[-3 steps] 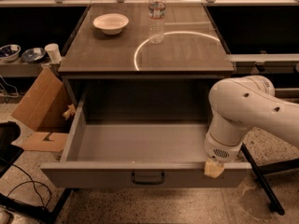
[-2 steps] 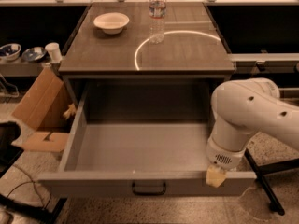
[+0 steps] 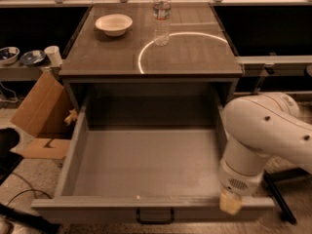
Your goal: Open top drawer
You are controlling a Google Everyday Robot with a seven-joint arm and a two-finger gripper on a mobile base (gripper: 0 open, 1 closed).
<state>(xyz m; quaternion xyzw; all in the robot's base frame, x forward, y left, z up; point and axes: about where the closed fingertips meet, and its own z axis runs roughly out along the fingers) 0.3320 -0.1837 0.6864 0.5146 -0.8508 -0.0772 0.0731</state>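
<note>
The top drawer (image 3: 146, 160) of the grey cabinet is pulled far out. Its deep grey inside is bare. Its front panel runs along the bottom of the camera view, with a small dark bracket handle (image 3: 155, 215) at centre. My white arm (image 3: 263, 135) comes in from the right. The gripper (image 3: 230, 202) hangs at the right end of the drawer's front rim, right of the handle; only a pale yellowish tip shows. It has hold of the rim.
A white bowl (image 3: 113, 24) and a clear water bottle (image 3: 161, 14) stand on the cabinet top (image 3: 195, 57). A cardboard box (image 3: 41, 116) lies on the floor at the left. Small bowls and a cup (image 3: 52, 55) sit on a low shelf at far left.
The drawer has come further out toward the camera; its front panel and handle sit lower in view. The gripper has moved out with the front rim.
</note>
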